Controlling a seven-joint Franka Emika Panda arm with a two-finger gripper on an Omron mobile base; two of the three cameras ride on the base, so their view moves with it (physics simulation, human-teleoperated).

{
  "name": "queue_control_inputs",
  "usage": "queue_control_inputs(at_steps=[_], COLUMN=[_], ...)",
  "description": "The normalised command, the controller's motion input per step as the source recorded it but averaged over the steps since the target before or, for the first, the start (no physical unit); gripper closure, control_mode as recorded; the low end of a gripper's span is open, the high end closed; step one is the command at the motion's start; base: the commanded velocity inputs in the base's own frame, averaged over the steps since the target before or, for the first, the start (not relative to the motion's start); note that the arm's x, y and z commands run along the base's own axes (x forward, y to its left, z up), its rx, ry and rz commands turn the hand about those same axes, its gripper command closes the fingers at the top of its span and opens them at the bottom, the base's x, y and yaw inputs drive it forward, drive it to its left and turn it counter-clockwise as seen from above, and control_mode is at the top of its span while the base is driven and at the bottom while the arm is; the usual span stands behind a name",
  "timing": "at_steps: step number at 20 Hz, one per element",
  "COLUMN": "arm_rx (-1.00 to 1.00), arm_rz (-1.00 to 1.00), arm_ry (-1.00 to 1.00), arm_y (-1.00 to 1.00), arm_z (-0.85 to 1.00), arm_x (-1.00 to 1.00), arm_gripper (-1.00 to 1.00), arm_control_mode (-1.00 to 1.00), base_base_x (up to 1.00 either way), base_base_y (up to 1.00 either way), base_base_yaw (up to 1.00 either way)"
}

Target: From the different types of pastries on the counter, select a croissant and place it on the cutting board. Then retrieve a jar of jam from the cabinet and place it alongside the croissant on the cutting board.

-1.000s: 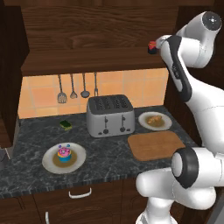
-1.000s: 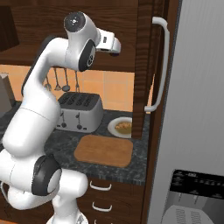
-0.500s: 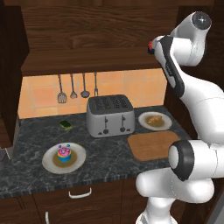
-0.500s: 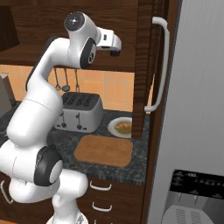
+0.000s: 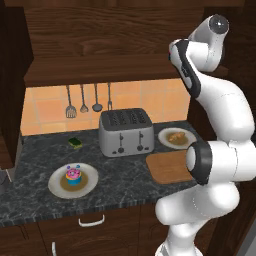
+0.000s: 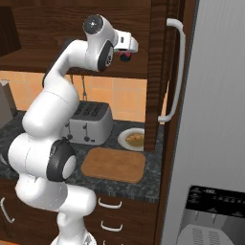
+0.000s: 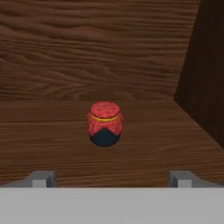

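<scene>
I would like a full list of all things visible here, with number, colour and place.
jar of jam: one, red top, dark body, on the cabinet shelf, ahead of the gripper
croissant: one, golden-tan, on the right white plate
cake: one, pink, blue, yellow, on the left white plate
cutting board: one, light-brown, bare, on the counter
toaster: one, silver, behind the board
utensils: four, grey, hanging on the wall
fridge: one, grey, far right
gripper: one, open, facing the jar

Your jaws show as two grey finger tips point(image 7: 42, 178), their bases cut off at the hand view's bottom edge. Just beyond them in the right base view, the jar of jam point(image 6: 125, 57) is half hidden behind the hand. Far below, the croissant point(image 5: 175, 136) is in view on its plate.
</scene>
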Motion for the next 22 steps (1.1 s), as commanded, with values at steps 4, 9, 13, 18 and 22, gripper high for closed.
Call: queue_control_inputs(at_steps=[4, 9, 13, 18, 22], arm_rx=[0.05, 0.00, 0.00, 0.01, 0.01], arm_rz=[0.00, 0.00, 0.00, 0.00, 0.00], arm_ry=[0.02, 0.01, 0.00, 0.00, 0.00], arm_y=[-0.02, -0.14, 0.00, 0.00, 0.07], arm_z=[0.00, -0.13, -0.19, -0.09, -0.01], arm_x=[0.31, 0.18, 0.49, 0.44, 0.24], arm_gripper=[-1.00, -1.00, -1.00, -1.00, -1.00], arm_control_mode=[-1.00, -1.00, -1.00, -1.00, -1.00], base_base_x=[0.00, 0.00, 0.00, 0.00, 0.00], base_base_y=[0.00, 0.00, 0.00, 0.00, 0.00], base_base_yaw=[0.00, 0.00, 0.00, 0.00, 0.00])
